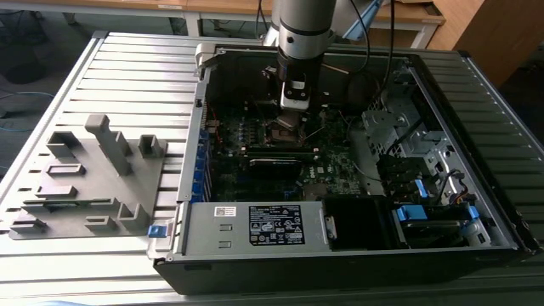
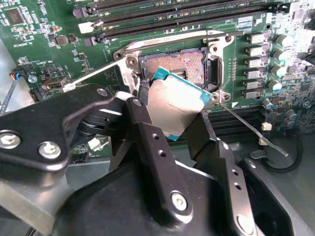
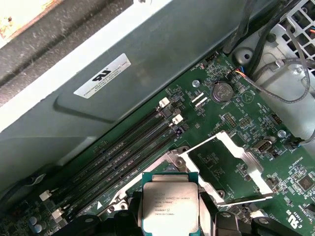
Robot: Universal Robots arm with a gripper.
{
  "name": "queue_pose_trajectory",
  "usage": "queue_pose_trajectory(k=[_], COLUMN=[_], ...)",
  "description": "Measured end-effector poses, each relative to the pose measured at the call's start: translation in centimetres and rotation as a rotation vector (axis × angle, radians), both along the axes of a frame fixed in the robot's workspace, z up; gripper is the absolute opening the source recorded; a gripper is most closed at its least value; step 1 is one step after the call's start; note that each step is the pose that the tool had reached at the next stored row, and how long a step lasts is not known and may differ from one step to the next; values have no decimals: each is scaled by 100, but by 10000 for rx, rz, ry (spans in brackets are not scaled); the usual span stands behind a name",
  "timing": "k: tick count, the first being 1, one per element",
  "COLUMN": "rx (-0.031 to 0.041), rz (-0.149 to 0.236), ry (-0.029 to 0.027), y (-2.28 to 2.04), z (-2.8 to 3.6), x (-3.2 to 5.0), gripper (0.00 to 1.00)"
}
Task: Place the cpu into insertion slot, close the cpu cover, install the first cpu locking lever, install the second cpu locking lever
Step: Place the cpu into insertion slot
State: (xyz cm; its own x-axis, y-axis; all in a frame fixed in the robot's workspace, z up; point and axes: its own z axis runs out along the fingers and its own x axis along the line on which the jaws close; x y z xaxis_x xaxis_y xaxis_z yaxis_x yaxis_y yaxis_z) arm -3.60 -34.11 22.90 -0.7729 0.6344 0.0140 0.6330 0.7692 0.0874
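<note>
Small flat square cpu w/ dull silver-grey metal face and teal edge (image 2: pixel 176 104) (image 3: pixel 170 205): held off the board, tilted, one corner over the near rim of the square black insertion slot w/ metal rim (image 2: pixel 183 63); not seated, contact field exposed. Black two-finger gripper (image 2: pixel 173 112) (image 1: pixel 289 118) clamped on the cpu's opposite edges, one finger (image 2: pixel 142 115) each side. Thin square silver metal cpu cover w/ window (image 3: pixel 246 160) swung open, lying back beside the slot. Thin wire locking lever (image 2: pixel 253 129) unlatched, sticking out past the slot's corner; 2nd lever (image 2: pixel 93 76) out on the opposite side. Long black memory slots (image 2: pixel 172 14) (image 3: pixel 123 147) run parallel just beyond the slot on the dark green circuit board (image 2: pixel 44 29). Board sits in an open black PC case (image 1: pixel 340 264) at the right edge (exterior view's right) of the slatted metal table (image 1: pixel 127 70); grey moulded fixture (image 1: pixel 85 185) near its left edge.
</note>
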Motion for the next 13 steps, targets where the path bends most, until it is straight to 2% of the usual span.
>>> queue_pose_trajectory(k=[3,5,13], rx=[0,-1,-2], rz=[-14,-163,-1572], ry=[0,0,1], y=[0,0,0], z=[0,-1,-9], x=[0,0,0], gripper=[54,54,54])
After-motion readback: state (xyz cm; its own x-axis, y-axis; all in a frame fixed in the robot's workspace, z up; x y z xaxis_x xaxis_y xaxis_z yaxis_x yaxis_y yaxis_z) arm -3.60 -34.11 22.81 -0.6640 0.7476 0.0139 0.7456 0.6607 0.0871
